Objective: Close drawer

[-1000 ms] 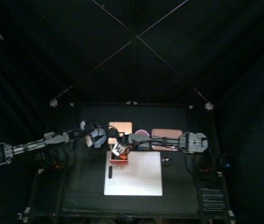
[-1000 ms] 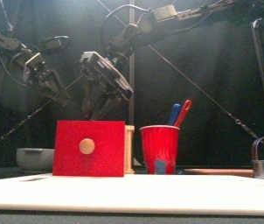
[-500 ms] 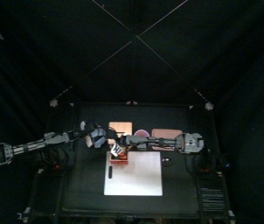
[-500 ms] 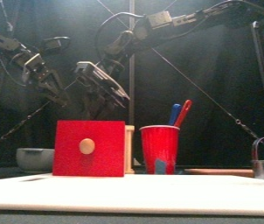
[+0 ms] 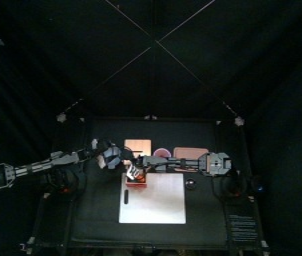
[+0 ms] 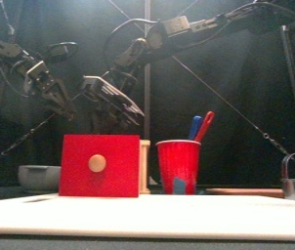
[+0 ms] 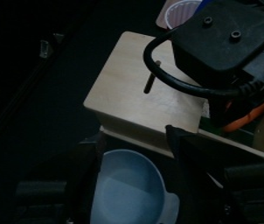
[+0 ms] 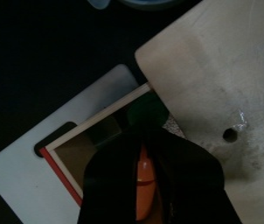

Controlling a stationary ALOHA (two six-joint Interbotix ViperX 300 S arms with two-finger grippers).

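Drawer: we see the drawer (image 6: 98, 165) standing on the white board (image 5: 155, 200) in the middle of the worktop (image 5: 87, 225), its red front and pale round knob facing the front camera. From the right wrist it shows pulled out of its wooden case (image 8: 216, 79), not yet shut.
Right end effector: the right end effector (image 6: 109, 98) hangs just above and behind the drawer. It is closed, but we cannot tell whether it holds anything.
Left end effector: the left end effector (image 6: 54, 94) is spread wide and empty, up at the left, above the white bowl (image 7: 125, 185).
Neighbours: a red cup (image 6: 179, 166) with pens stands just beside the drawer.
Change: against a second ago, we find the right arm lowered slightly toward the drawer. The left arm, drawer, cup and bowl are where they were.
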